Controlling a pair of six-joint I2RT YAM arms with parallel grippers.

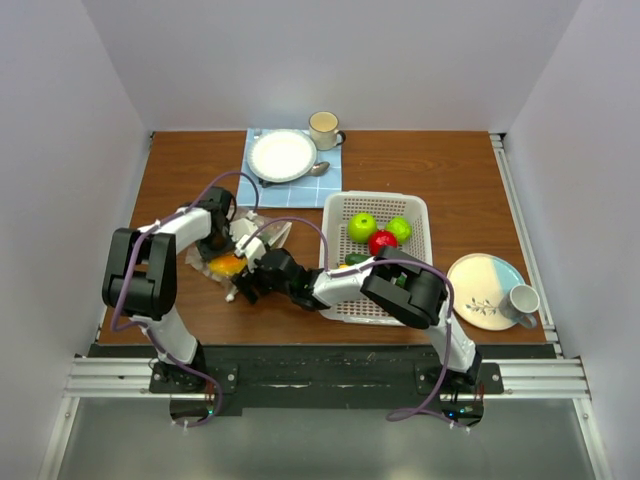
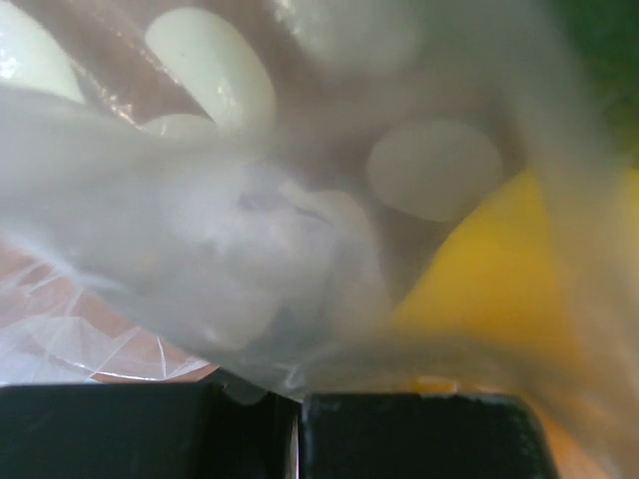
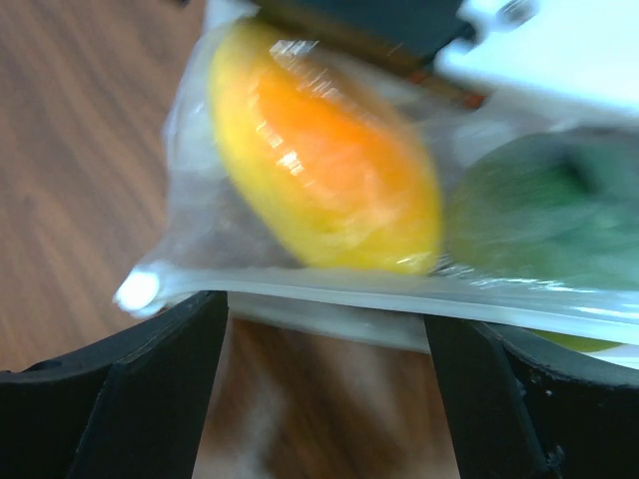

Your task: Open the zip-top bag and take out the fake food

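Note:
The zip-top bag (image 1: pixel 228 266), clear with pale dots, lies on the table left of the basket. My left gripper (image 1: pixel 236 240) is shut on a fold of its plastic (image 2: pixel 290 384), which fills the left wrist view. Inside the bag are an orange-yellow piece of fake food (image 3: pixel 329 170) and a green piece (image 3: pixel 549 210). My right gripper (image 3: pixel 327 317) is open, and the white zip strip (image 3: pixel 399 297) runs across just beyond its fingertips. From above, the right gripper (image 1: pixel 249 283) sits at the bag's near edge. More fake food lies in the basket: green apples (image 1: pixel 362 227), a red piece (image 1: pixel 381 242).
The white perforated basket (image 1: pixel 400 300) stands right of the bag, under the right arm. A blue cloth with a white plate (image 1: pixel 282 155), a spoon and a mug (image 1: pixel 324 128) lies at the back. A plate (image 1: pixel 478 280) with a mug (image 1: pixel 523 300) sits at the right.

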